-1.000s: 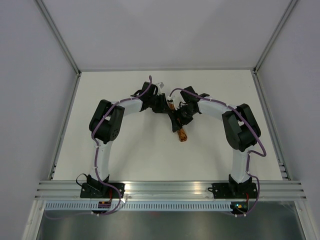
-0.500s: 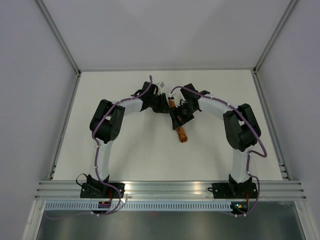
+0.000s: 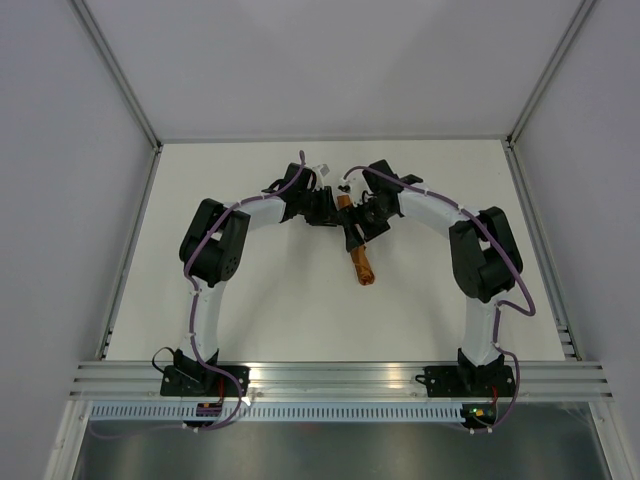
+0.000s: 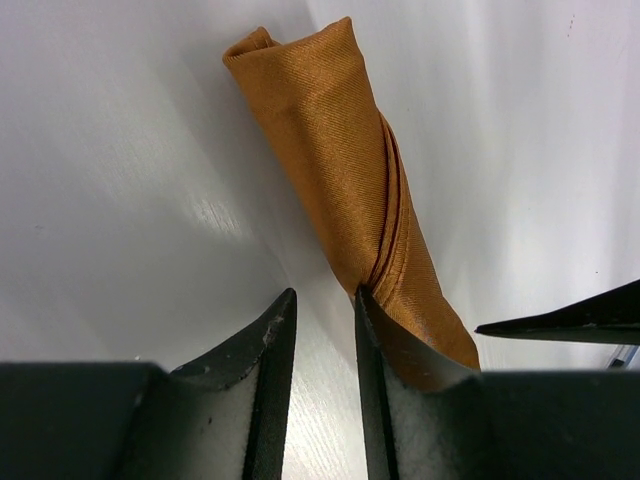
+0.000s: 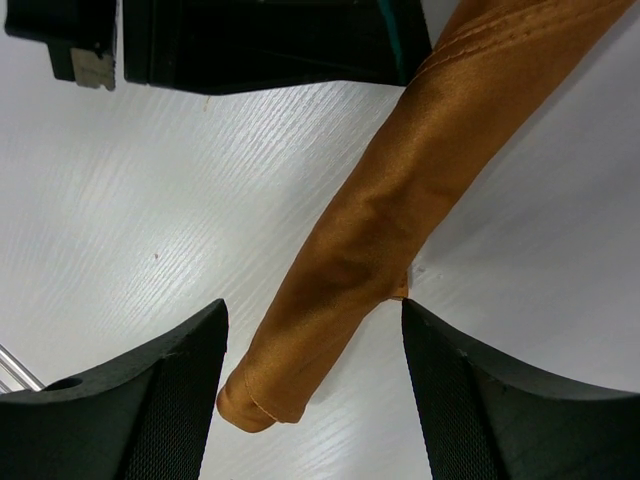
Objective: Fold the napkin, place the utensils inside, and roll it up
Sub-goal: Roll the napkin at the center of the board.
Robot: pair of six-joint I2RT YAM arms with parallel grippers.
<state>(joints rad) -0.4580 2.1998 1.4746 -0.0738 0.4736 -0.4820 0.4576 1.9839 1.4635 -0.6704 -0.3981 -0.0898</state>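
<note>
While the rolled napkin (image 3: 362,266) lies slantwise on the tabletop (image 3: 260,310) between my arms, my right pincer (image 5: 310,305) stands wide apart astride one end of it, gripping nothing. My left pincer (image 4: 320,300) is narrowly apart with nothing between; one finger seems to rest against the roll.

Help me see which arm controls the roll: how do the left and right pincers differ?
The left pincer has its jaws nearly together; the right pincer has them wide apart. The rolled napkin lies outside the left pincer's gap, against one finger, but inside the right pincer's gap, ungripped. Both hover low at the roll.
</note>
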